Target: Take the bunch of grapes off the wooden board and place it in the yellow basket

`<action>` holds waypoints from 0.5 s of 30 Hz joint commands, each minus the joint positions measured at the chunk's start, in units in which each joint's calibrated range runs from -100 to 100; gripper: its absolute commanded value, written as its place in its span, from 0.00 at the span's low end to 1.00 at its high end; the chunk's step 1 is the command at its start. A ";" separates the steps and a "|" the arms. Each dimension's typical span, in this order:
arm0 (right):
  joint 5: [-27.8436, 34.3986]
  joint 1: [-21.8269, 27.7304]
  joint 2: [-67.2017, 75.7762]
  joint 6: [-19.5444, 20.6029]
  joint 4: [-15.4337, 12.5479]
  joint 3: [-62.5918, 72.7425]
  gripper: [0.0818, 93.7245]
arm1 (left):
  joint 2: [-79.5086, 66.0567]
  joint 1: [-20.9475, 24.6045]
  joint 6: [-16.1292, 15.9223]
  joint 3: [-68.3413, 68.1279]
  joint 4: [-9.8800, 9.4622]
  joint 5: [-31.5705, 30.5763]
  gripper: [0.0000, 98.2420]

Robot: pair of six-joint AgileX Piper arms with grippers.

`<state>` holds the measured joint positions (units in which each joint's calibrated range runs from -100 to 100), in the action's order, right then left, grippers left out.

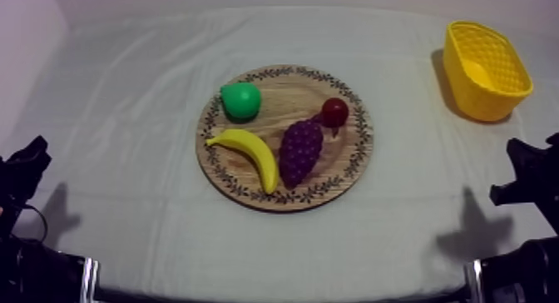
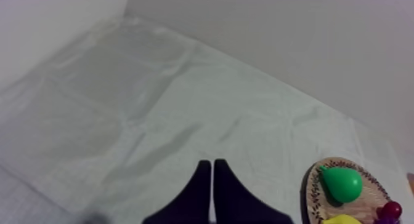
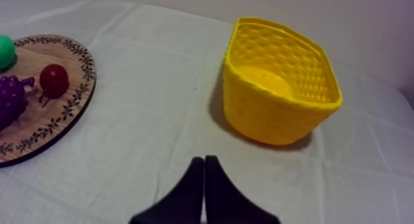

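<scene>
A green pear (image 1: 240, 100) sits at the far left of the fruit I am watching through the overhead camera. A yellow banana (image 1: 249, 152) curves just in front of it, one end pointing toward the near side. A small red fruit (image 1: 334, 111) stands well to the pear's right. A creased grey-white cloth (image 1: 116, 156) spreads beneath them, back to a pale wall (image 2: 277, 29).

The wooden board (image 1: 287, 90) lies mid-frame on the surface (image 1: 125, 98). On it: pear (image 1: 240, 100) upper left, banana (image 1: 249, 152) lower left, bunch of grapes (image 1: 300, 151) just right of the banana, small red fruit (image 1: 335, 111) upper right. The basket (image 1: 482, 102) stands at the frame's upper right, well apart.
</scene>
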<state>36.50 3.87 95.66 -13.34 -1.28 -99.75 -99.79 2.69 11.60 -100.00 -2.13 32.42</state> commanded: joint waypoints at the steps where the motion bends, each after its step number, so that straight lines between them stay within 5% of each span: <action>1: 1.56 0.57 0.10 4.04 -0.01 -0.03 0.00 | 0.05 0.03 0.00 0.00 0.01 -0.01 0.00; 15: -1.72 -0.43 -1.26 3.93 -0.62 0.13 0.00 | 0.05 0.03 -0.02 0.00 0.01 -0.01 0.00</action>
<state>35.95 3.45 94.90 -9.60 -1.87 -99.75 -99.79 2.69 11.60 -100.00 -2.13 32.42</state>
